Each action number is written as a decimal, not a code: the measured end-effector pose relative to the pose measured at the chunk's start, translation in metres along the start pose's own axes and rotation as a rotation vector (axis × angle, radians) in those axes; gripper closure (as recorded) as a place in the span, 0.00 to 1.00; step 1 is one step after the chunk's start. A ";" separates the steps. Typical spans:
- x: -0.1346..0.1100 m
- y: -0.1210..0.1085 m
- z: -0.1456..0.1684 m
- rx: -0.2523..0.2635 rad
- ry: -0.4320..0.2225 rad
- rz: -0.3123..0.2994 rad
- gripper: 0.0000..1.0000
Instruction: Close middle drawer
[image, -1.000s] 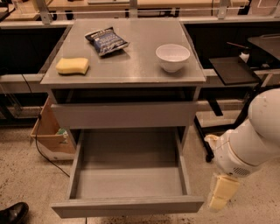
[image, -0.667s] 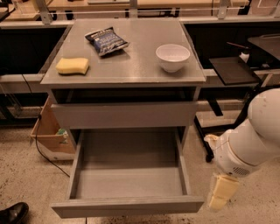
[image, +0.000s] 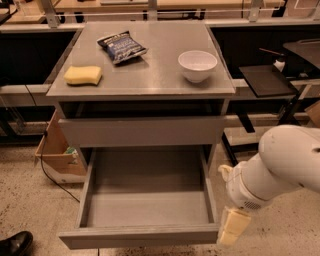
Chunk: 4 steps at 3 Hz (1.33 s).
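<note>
Closing the middle drawer (image: 145, 200), which stands pulled out toward 6 o'clock, needs a square push toward 12 o'clock. The gripper (image: 233, 226) hangs off its 4 o'clock corner, and it is open. It should centre on the front panel first.

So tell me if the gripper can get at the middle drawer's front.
Probably yes. The gripper hangs just off the right front corner of the pulled-out middle drawer, with nothing between them.

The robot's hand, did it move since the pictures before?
Yes. The hand slid left and a little down, closer to the front right corner of the open middle drawer. The cabinet has not shifted.
</note>
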<state>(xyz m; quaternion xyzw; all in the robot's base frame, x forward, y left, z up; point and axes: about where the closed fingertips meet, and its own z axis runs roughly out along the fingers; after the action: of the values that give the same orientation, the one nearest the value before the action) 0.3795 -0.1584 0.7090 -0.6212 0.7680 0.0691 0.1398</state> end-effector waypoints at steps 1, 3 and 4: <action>-0.014 0.000 0.048 -0.019 -0.032 0.005 0.00; -0.029 0.002 0.143 -0.022 -0.098 -0.003 0.00; -0.033 0.003 0.189 -0.014 -0.131 -0.009 0.00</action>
<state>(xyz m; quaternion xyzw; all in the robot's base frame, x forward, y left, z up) 0.4076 -0.0742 0.5392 -0.6196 0.7539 0.1143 0.1859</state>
